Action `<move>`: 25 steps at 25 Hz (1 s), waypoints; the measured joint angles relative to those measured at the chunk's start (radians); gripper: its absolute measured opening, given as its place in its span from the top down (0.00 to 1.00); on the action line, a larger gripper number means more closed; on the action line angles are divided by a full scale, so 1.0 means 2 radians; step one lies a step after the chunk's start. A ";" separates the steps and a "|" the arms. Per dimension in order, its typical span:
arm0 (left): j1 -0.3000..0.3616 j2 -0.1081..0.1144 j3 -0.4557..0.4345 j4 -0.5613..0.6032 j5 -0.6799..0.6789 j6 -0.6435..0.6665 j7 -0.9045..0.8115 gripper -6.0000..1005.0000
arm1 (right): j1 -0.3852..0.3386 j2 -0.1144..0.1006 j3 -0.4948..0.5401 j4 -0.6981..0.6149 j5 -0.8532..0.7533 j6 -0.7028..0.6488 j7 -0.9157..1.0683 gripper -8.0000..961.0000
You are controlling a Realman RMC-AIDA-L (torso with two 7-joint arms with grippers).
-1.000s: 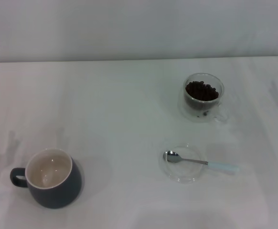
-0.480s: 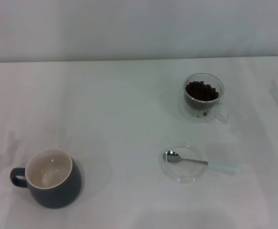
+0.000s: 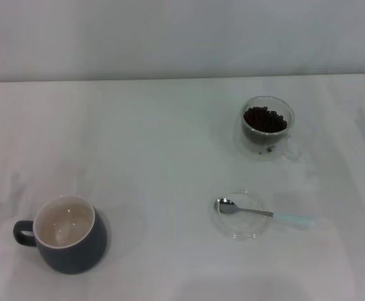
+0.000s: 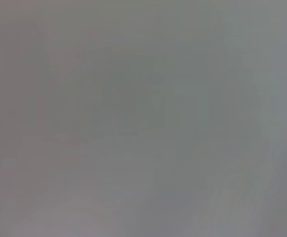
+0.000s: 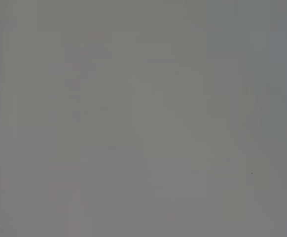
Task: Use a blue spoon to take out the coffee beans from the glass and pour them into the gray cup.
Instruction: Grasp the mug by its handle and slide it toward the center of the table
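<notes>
In the head view the blue spoon (image 3: 264, 213) lies with its silver bowl on a flat clear glass saucer (image 3: 240, 217) at the front right, its pale blue handle pointing right onto the table. The glass (image 3: 268, 127) stands behind it at the right, upright, holding a heap of dark coffee beans (image 3: 265, 120). The gray cup (image 3: 66, 233) stands at the front left, upright, with an empty cream inside and its handle to the left. Neither gripper shows in any view. Both wrist views show only a plain grey surface.
Everything stands on a white table (image 3: 157, 157) that ends at a pale wall at the back. The stretch between the gray cup and the saucer holds nothing else.
None among the objects. Faint shadows at the table's left and right edges have shifted slightly.
</notes>
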 joint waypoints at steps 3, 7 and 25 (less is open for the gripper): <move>0.001 0.001 0.000 0.001 0.000 0.003 0.000 0.12 | 0.000 0.000 0.000 0.000 0.000 0.000 0.000 0.09; 0.004 0.000 0.000 0.001 0.000 0.004 0.000 0.12 | 0.001 0.000 0.000 0.000 0.000 -0.001 0.001 0.09; -0.003 0.003 -0.002 -0.011 0.000 0.006 0.002 0.12 | 0.008 -0.002 0.000 0.012 -0.001 0.015 0.001 0.09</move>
